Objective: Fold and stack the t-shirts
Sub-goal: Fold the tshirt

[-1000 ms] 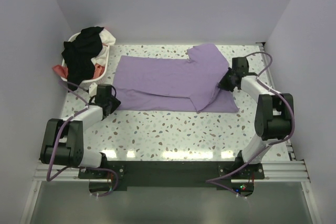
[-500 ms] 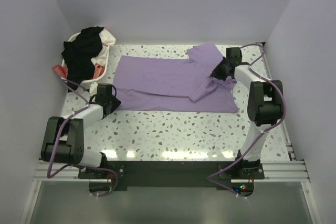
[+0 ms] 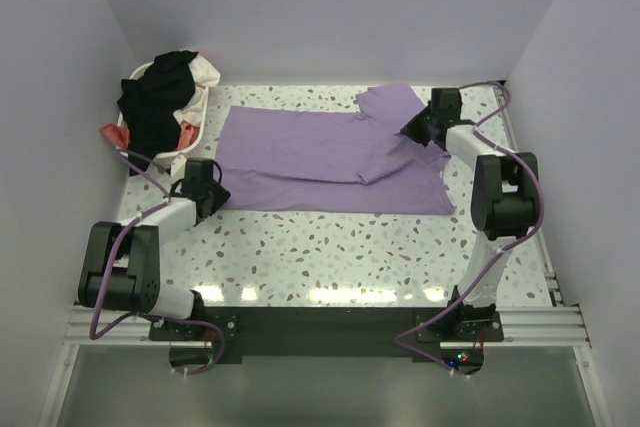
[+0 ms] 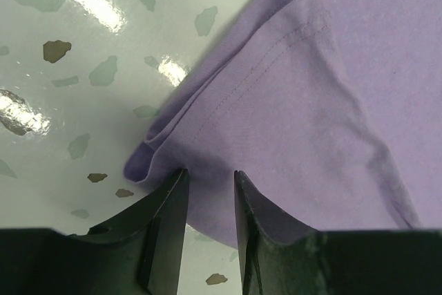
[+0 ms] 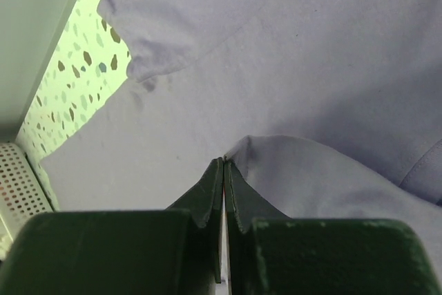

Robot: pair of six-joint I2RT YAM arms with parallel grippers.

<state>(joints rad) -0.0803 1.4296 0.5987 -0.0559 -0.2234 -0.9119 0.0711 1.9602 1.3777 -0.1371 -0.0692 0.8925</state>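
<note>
Pinching the lavender t-shirt, the right end effector sits closed.

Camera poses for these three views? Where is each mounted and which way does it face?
Top external: above and behind the bases, looking down on the table, lavender t-shirt and basket; both arms show.
Left wrist: low over the shirt's near-left corner, left gripper in view, jaws apart.
Right wrist: over the shirt's right end, right gripper in view, shut on cloth.
Shared: all three views see the same t-shirt.
</note>
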